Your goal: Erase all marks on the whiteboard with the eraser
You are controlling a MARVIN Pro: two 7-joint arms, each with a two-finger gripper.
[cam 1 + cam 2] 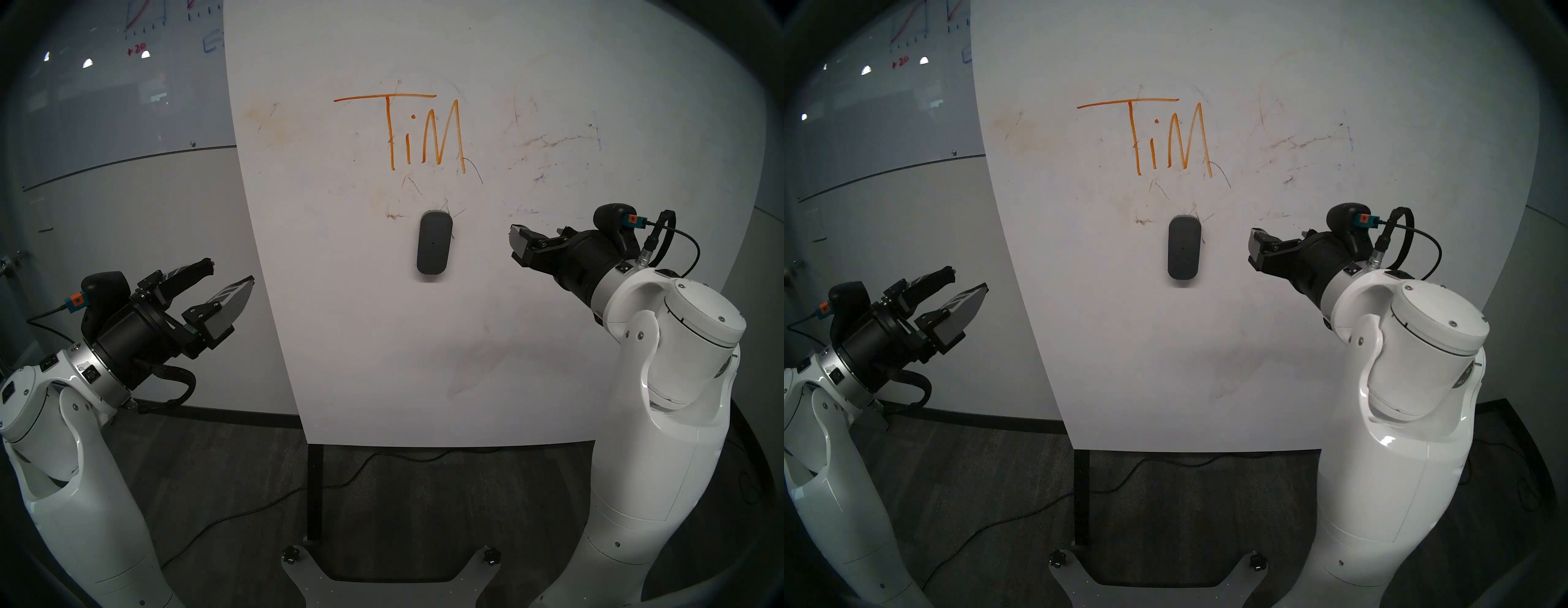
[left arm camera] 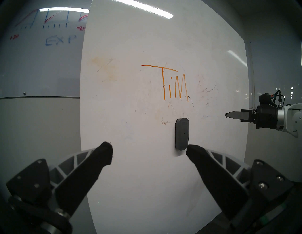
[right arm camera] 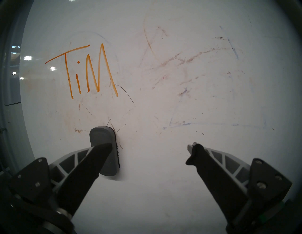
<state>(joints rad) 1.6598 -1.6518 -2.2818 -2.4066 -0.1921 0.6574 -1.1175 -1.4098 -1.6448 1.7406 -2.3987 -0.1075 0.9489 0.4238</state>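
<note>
One whiteboard (image 1: 382, 361) stands upright on dark legs, and one eraser (image 1: 433, 243) clings to its face, long side vertical, just below the marks (image 1: 424, 131): one orange word of three letters, "TiM", with faint dark scribbles around it and pale orange smudges to the left. Two grippers face the board. The left gripper (image 1: 231, 271) hangs off the board's left edge, well apart from the eraser, its fingers spread and holding nothing. The right gripper (image 3: 149, 151) is near the eraser's right side, fingers likewise spread wide and empty, not touching it. A second, greyish board (image 1: 127, 76) with red and blue graphs sits far left.
</note>
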